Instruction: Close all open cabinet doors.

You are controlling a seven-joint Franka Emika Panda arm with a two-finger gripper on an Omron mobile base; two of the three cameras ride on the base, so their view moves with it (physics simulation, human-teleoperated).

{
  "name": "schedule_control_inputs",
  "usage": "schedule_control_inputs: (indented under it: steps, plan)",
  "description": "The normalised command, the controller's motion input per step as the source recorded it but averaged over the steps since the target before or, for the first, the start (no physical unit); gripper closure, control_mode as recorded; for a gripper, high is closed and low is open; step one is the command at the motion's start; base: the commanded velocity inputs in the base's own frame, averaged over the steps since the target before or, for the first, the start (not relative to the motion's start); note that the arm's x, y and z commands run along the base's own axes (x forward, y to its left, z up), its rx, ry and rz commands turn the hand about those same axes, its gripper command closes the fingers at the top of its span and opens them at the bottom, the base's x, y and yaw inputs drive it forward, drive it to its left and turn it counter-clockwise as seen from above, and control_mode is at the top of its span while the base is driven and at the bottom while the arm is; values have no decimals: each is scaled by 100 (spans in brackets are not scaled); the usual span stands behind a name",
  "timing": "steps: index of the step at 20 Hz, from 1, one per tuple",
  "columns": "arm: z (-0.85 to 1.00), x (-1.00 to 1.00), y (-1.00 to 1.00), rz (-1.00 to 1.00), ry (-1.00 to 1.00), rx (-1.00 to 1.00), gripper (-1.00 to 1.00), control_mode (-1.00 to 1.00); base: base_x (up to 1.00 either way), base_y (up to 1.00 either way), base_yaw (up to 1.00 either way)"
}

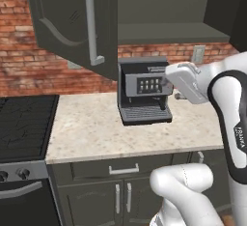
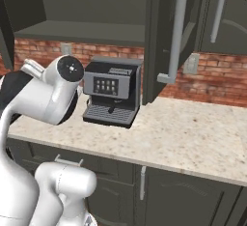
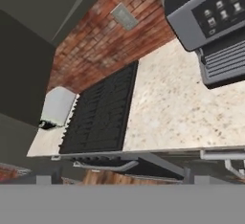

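The tool (image 1: pixel 174 77) sits at the end of the white arm, low down and right in front of the coffee machine (image 1: pixel 144 90). I cannot tell if its fingers are wide or narrow, because they are hidden. It does not look like it is holding anything.

The coffee machine stands on the speckled worktop (image 1: pixel 96 128), close to the brick wall (image 1: pixel 29 70). To the left of the worktop is the black stove (image 1: pixel 24 119).

Above all this is the wall cabinet, and it is open. You can see its bare shelf (image 1: pixel 169 32) inside. The left cabinet door (image 1: pixel 62 22) swings out toward the robot, over the worktop, with its long silver handle (image 1: pixel 94 22) facing out. The right cabinet door (image 2: pixel 157 41) is also swung out, and its handle (image 2: pixel 176 32) hangs above the worktop, to the right of the coffee machine. One more door (image 2: pixel 231 22) further right looks shut already.

So I think no door is closed yet, and the first job is to get up to one of them. The tool is well below both doors, so it has to go up first. It should lift clear of the coffee machine so it does not bump it.

A good way is to put the tool flat on the outer face of a door, near the handle edge and far from the hinge. There the door swings easily. Push slowly in a curve, following the door, until it sits flat on the cabinet. Watch that the arm does not hit the other open door.
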Motion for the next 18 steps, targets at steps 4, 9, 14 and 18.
schedule_control_inputs:
  steps: [4, 9, 14, 18]
  plan:
    - [13, -32, 37, 0, 7, 6, -100, -100, 0, 0, 0]
    - [10, -38, 31, 0, 3, 8, -100, -100, 0, 0, 0]
    - [7, -36, 36, 0, 0, 6, -100, -100, 0, 0, 0]
    - [1, -21, 59, -14, 0, 1, -100, -100, 0, 0, 0]
